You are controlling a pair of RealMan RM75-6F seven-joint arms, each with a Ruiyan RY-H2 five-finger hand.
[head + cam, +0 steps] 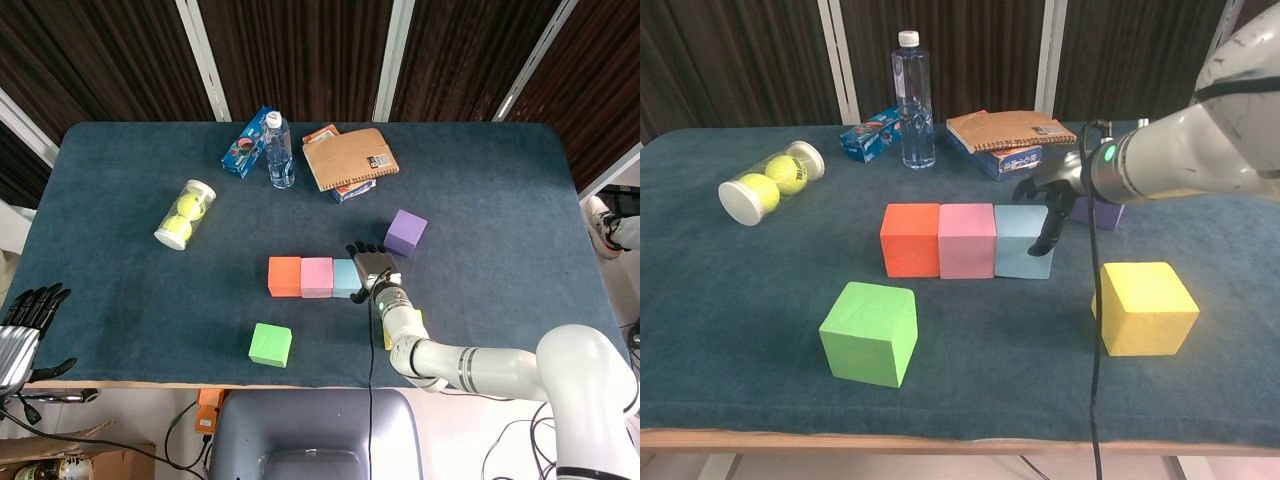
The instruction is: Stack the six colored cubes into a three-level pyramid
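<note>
Three cubes stand in a touching row: orange (285,276) (910,239), pink (317,277) (967,240) and light blue (345,278) (1022,241). My right hand (372,268) (1048,205) hangs at the blue cube's right side, fingers pointing down and apart, holding nothing. The yellow cube (1143,307) lies near the front right, mostly under my forearm in the head view (415,322). In front of the row sits the green cube (271,344) (870,332). The purple cube (406,232) (1102,214) is behind my right hand. My left hand (25,318) is off the table's front left corner, empty with fingers spread.
A tube of tennis balls (185,214) (770,181) lies at the left. At the back stand a water bottle (279,150) (912,101), a blue box (248,143) and a brown notebook (349,157) (1008,131) on another box. The table's front edge (940,436) is close to the green cube.
</note>
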